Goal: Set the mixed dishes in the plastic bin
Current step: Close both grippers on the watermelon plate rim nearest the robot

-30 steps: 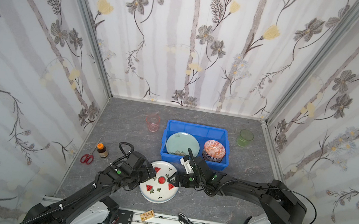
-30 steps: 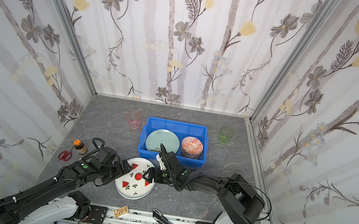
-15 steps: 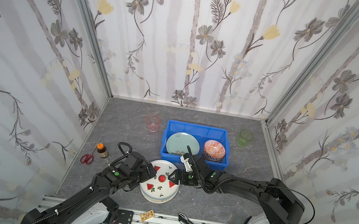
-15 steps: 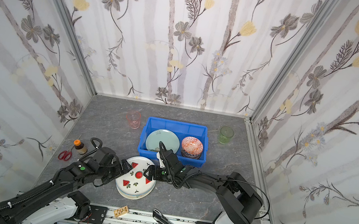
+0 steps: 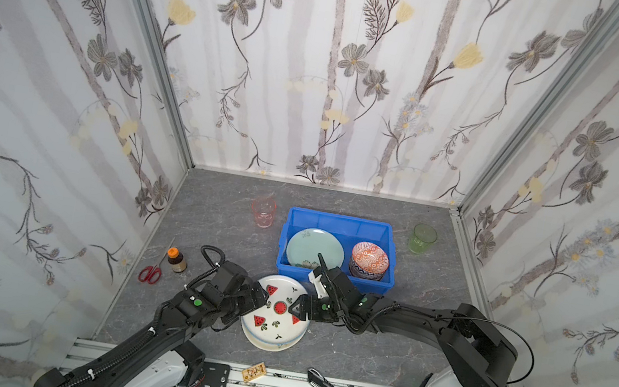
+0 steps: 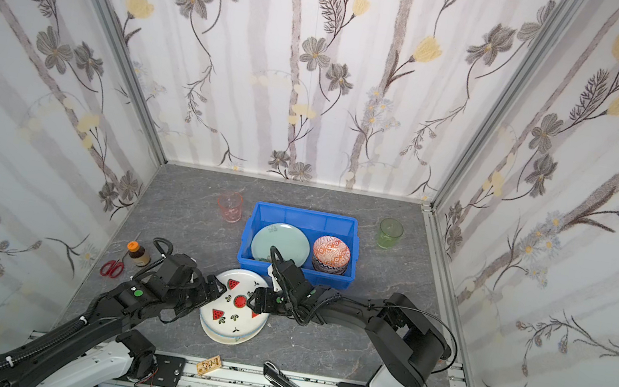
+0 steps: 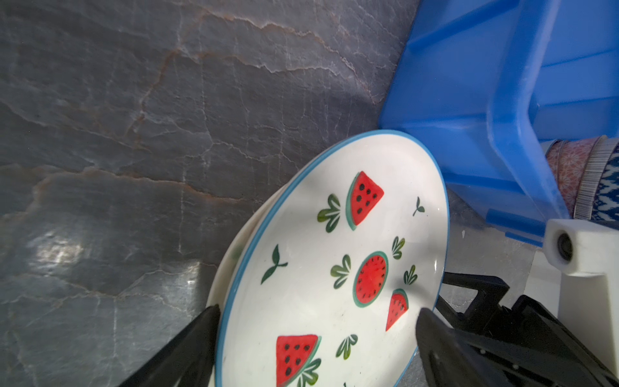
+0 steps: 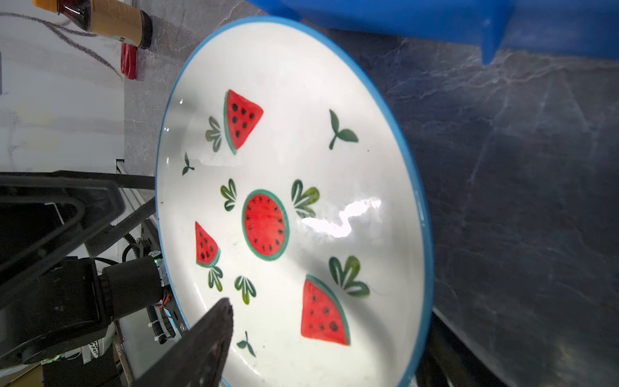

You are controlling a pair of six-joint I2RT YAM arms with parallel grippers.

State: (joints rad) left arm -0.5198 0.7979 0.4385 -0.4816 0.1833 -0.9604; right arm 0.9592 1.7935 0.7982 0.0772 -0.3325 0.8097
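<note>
The white plate with watermelons point(image 5: 273, 317) point(image 6: 232, 313) lies skewed on a cream plate point(image 5: 271, 346) just in front of the blue plastic bin point(image 5: 341, 220) point(image 6: 306, 214). My left gripper point(image 5: 263, 299) point(image 7: 320, 311) is open, with the plate's left rim between its fingers. From the right, my right gripper point(image 5: 296, 308) point(image 8: 330, 315) is open too, one finger over the plate's face and one under its rim. Inside the bin are a pale green plate point(image 5: 314, 248) and stacked bowls, an orange one point(image 5: 370, 254) on top. A pink tumbler point(image 5: 263, 212) and a green tumbler point(image 5: 423, 238) flank the bin.
Red-handled scissors point(image 5: 150, 273) and a small orange-capped brown bottle point(image 5: 176, 259) lie near the left wall. The bin's near wall point(image 7: 469, 100) stands close behind the stacked plates. Flowered walls close in three sides, and a metal rail runs along the front.
Both grippers remain at the watermelon plate's rim on either side, and their jaws have narrowed slightly. The watermelon plate has shifted slightly toward the bin, baring more of the cream plate.
</note>
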